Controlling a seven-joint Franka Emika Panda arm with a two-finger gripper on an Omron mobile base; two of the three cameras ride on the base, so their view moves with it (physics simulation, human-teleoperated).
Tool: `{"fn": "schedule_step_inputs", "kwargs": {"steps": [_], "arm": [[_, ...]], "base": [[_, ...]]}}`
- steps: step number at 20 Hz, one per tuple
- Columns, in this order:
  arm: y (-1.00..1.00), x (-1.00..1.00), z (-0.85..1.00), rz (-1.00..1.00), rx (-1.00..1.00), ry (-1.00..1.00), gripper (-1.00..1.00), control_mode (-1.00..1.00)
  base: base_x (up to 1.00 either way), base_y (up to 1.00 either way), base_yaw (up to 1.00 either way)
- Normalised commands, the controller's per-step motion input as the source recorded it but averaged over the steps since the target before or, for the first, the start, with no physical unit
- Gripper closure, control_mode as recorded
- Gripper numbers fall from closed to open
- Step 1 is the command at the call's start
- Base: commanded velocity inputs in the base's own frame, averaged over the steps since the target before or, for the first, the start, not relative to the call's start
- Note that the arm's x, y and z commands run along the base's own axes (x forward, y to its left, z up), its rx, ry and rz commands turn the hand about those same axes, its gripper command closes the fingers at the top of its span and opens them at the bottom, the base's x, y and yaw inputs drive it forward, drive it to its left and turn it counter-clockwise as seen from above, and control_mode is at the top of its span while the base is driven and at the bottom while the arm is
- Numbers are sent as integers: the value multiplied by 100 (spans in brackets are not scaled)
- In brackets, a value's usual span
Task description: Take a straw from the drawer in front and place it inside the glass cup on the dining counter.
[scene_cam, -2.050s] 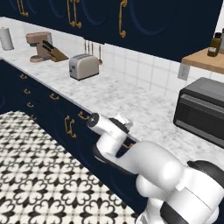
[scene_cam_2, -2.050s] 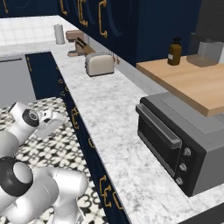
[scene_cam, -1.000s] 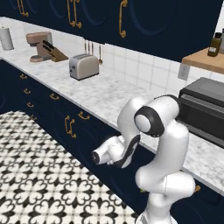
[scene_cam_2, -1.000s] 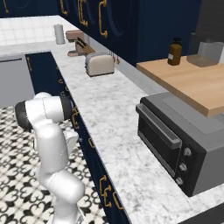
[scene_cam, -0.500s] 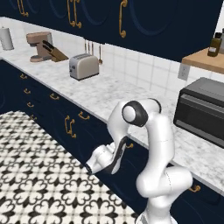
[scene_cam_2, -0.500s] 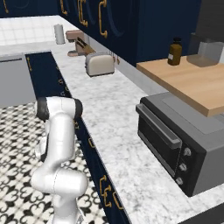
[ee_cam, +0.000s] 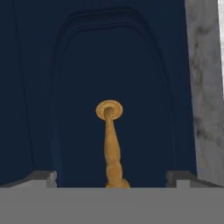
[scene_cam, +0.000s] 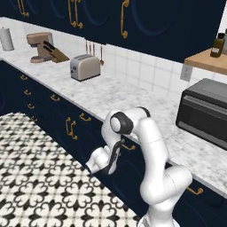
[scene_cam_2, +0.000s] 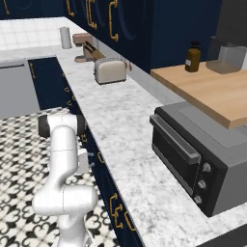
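one white arm (scene_cam: 146, 146) is folded lower than it was half a second ago: its elbow has dropped and the hand has stayed at about the same height in front of the navy-blue drawer front (ee_cam: 109, 87), just under the edge of the white-grey marble tabletop (scene_cam: 133, 95). two seconds ago the arm lay low across the bottom of both base views; it has since risen, bent over and turned its hand toward the cabinet face. nothing on the tabletop has shifted.

in the hand view the fingers (ee_cam: 113, 179) stand wide apart, gripping nothing, one grey tip (ee_cam: 41, 177) on each side of the small brass bow handle (ee_cam: 111, 140), which runs between them without touching either. the drawer is closed, its front flush with the cabinet face. a strip of marble edge shows along the right of that view.

counted on the tabletop: one silver toaster (scene_cam: 85, 67), one dark microwave (scene_cam: 204, 113), one brown knife block and mixer group (scene_cam: 44, 48), and one white paper roll (scene_cam: 6, 39). one brown bottle (scene_cam_2: 193, 57) stands on one wooden shelf (scene_cam_2: 212, 89). the floor (scene_cam: 40, 177) is black-and-white patterned tile.
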Motion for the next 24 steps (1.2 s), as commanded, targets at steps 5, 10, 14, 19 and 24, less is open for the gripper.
{"fn": "schedule_step_inputs", "kwargs": {"steps": [5, 10, 14, 19, 24], "arm": [[-15, 52, -31, 0, 0, 0, -100, -100], [-27, 24, -17, -2, 0, -1, -100, -100], [-38, -1, 0, -2, 0, -10, -100, -100], [-48, -7, 0, -2, 0, -14, -100, -100], [-44, -3, 0, -1, 0, -11, -100, -100]], "base": [[0, 0, 0], [0, 0, 0], [0, 0, 0], [0, 0, 0], [0, 0, 0]]}}
